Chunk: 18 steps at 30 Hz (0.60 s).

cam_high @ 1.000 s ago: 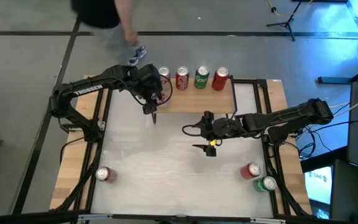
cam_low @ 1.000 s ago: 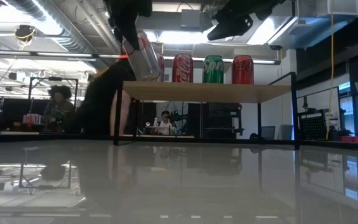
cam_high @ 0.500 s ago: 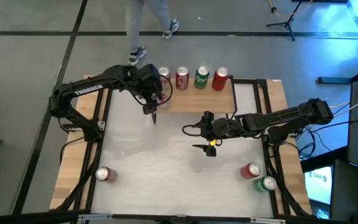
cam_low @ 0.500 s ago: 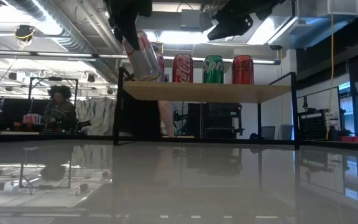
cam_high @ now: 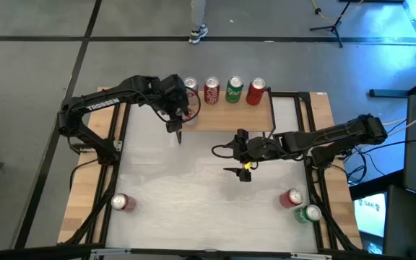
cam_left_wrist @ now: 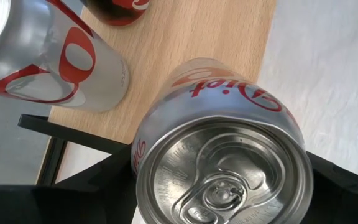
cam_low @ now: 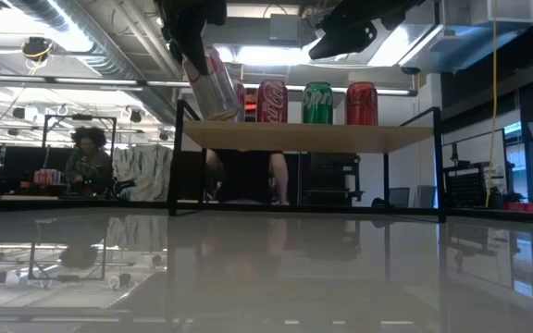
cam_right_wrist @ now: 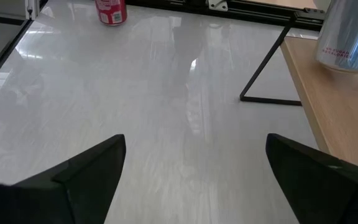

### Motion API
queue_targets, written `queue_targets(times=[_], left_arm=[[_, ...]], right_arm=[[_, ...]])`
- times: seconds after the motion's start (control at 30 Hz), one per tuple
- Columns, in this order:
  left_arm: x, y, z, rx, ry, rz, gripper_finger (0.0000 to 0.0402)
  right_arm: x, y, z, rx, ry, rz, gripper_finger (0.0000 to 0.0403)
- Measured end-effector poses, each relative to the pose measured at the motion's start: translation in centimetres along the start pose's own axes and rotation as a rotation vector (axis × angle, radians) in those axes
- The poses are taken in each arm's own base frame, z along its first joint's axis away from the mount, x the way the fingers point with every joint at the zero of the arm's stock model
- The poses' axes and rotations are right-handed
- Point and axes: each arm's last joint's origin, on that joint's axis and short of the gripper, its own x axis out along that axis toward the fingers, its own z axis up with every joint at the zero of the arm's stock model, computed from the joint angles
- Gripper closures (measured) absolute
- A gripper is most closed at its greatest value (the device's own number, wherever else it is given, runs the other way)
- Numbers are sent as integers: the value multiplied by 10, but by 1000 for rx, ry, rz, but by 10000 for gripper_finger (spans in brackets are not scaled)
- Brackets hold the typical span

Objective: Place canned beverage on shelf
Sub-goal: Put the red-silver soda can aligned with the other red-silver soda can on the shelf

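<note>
Robotics lab: exposed ceiling ducts point(cam_low: 72, 42), concrete floor point(cam_high: 35, 79), tripod point(cam_high: 331, 25).

a person's legs point(cam_high: 199, 16) show on the grey floor beyond the far edge of the white table point(cam_high: 193, 195), one sneaker down near a dark floor line. from table height, a seated person point(cam_low: 86, 159) is off in the room behind, among racks and desks. a black stand point(cam_high: 331, 22) sits on the floor nearby, and monitors point(cam_high: 370, 209) glow beside the table.
</note>
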Motion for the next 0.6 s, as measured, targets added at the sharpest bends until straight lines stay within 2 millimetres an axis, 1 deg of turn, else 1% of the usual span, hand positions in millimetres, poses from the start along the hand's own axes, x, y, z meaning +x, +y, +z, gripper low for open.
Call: queue_targets(times=[0.6], left_arm=[[0,0,-3,5,27,-2,108]], right_arm=[[0,0,0,-1,1,1,20]])
